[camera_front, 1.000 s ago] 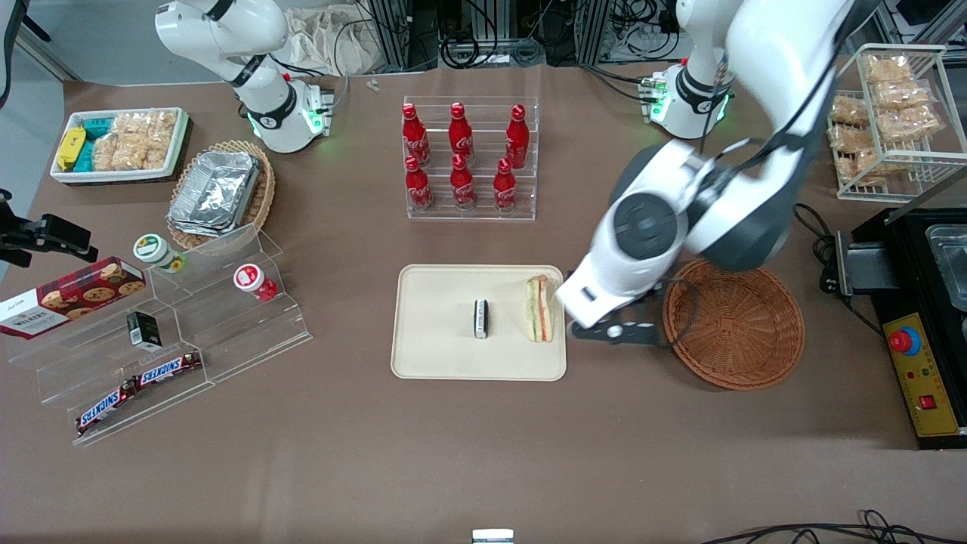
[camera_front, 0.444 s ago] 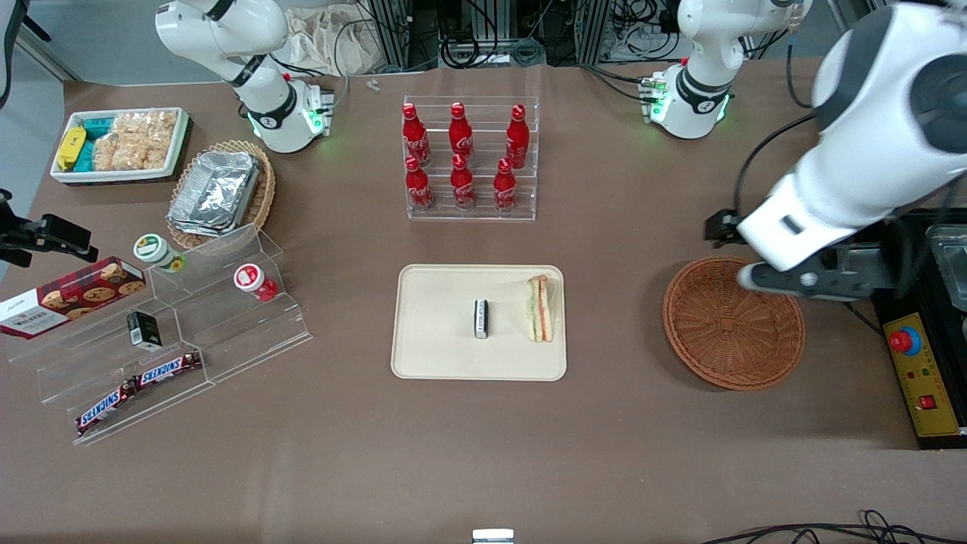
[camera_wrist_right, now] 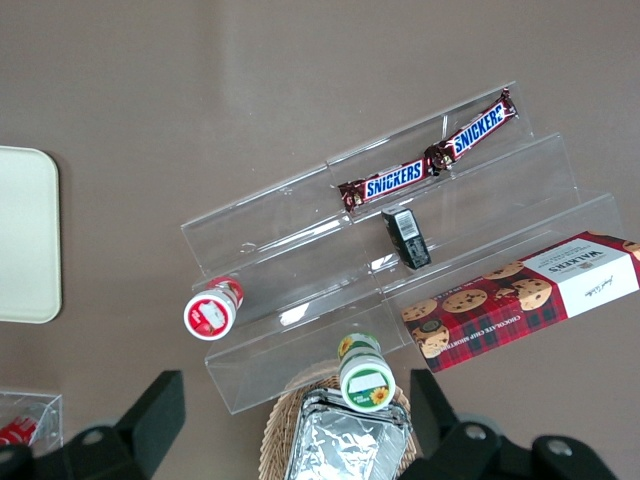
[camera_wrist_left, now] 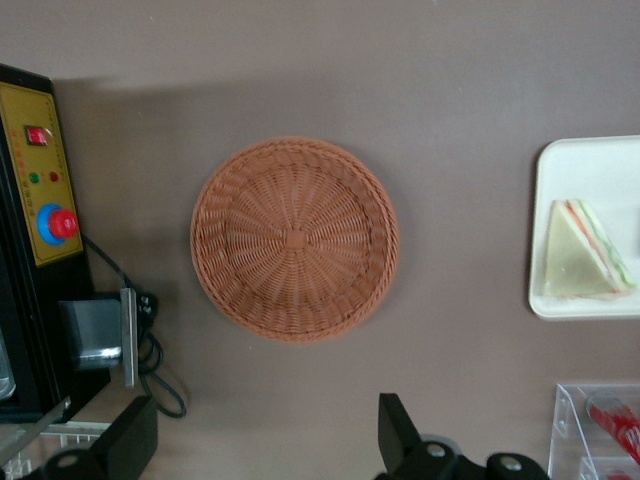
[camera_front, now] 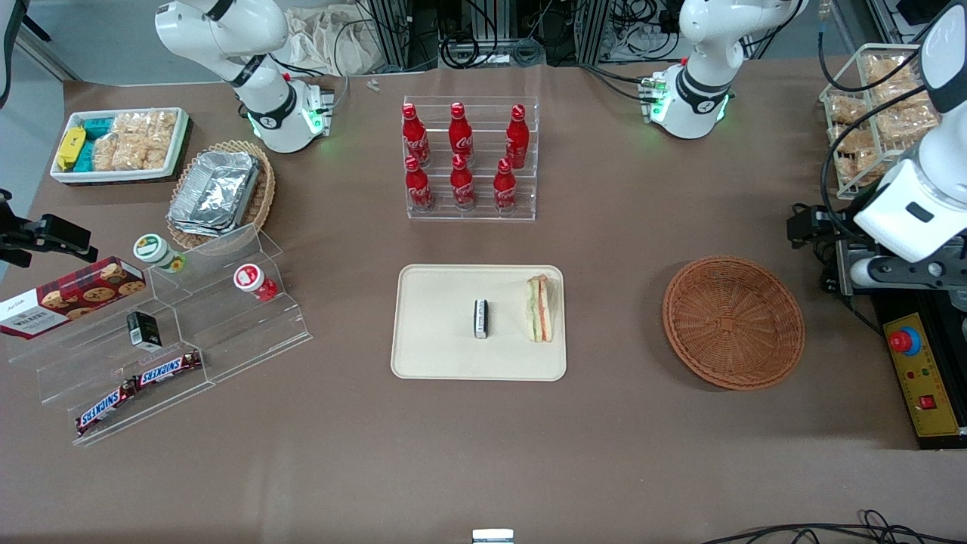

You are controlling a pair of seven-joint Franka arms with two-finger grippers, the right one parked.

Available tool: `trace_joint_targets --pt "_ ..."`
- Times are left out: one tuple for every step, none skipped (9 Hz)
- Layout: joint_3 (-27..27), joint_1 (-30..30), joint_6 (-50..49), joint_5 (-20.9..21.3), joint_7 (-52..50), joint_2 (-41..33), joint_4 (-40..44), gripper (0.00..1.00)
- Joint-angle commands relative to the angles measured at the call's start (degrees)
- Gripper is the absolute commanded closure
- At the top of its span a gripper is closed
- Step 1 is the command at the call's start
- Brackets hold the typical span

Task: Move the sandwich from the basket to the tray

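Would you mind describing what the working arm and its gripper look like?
The left arm has glossy white rounded shells with grey bands at the joints, and black cables loop alongside it. Its base glows green. The gripper, beside the control box, has black, angular fingers on a black body with round silver screws.

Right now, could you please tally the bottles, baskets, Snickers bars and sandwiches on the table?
Bottles: 6
Baskets: 2
Snickers bars: 2
Sandwiches: 1
Total: 11
The open claw hangs at the working arm's end of the table.
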Motion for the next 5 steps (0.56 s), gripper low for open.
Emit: trace_joint_targets --pt "-0.45 3.35 8.18 -1.04 0.70 -10.33 -14.89 0.01" --pt "-0.45 3.35 7.07 -1.13 0.70 -9.92 -14.57 0.01" --pt "-0.45 3.35 5.84 -1.13 0.79 -8.69 -13.52 0.00" --pt "-0.45 3.35 4.96 -1.22 2.01 -8.16 -13.16 0.00" --pt "-0.36 3.53 4.60 -2.09 5.67 -7.89 -13.16 0.00"
